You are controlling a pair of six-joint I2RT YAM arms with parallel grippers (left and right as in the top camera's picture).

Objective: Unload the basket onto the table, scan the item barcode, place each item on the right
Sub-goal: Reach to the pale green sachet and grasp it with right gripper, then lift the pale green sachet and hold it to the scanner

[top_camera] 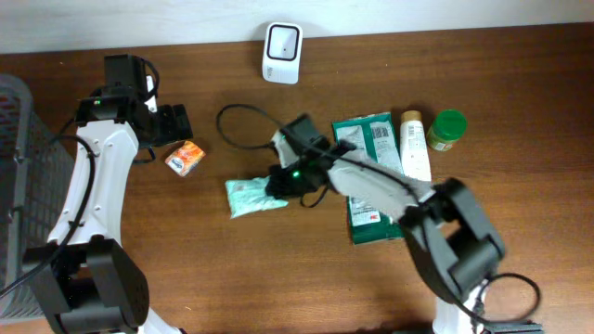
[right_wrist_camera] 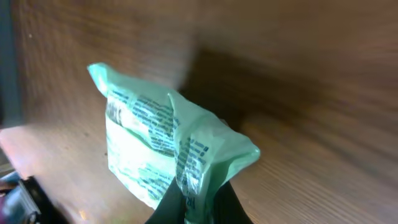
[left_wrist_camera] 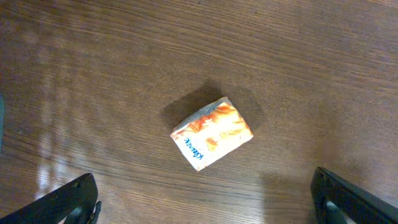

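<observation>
While the right gripper [right_wrist_camera: 186, 204] pinches shut on a corner of the mint-green packet [right_wrist_camera: 152, 146] near the middle of the brown wooden table [top_camera: 278, 288], the left gripper [left_wrist_camera: 205, 205] hangs with jaws wide above an orange tissue pack [left_wrist_camera: 212, 133] nearer the left edge. A white scanner [top_camera: 281, 52] stands at the far edge, against a pale wall [top_camera: 464, 13]. A dark green pouch [top_camera: 369, 186], a tube [top_camera: 415, 144] and a green-lidded jar [top_camera: 447, 130] lie right of the middle, and a wire basket [top_camera: 13, 139] sits at the left edge

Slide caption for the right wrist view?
Right tool shut on the edge of a pale green packet, wooden table behind.
</observation>
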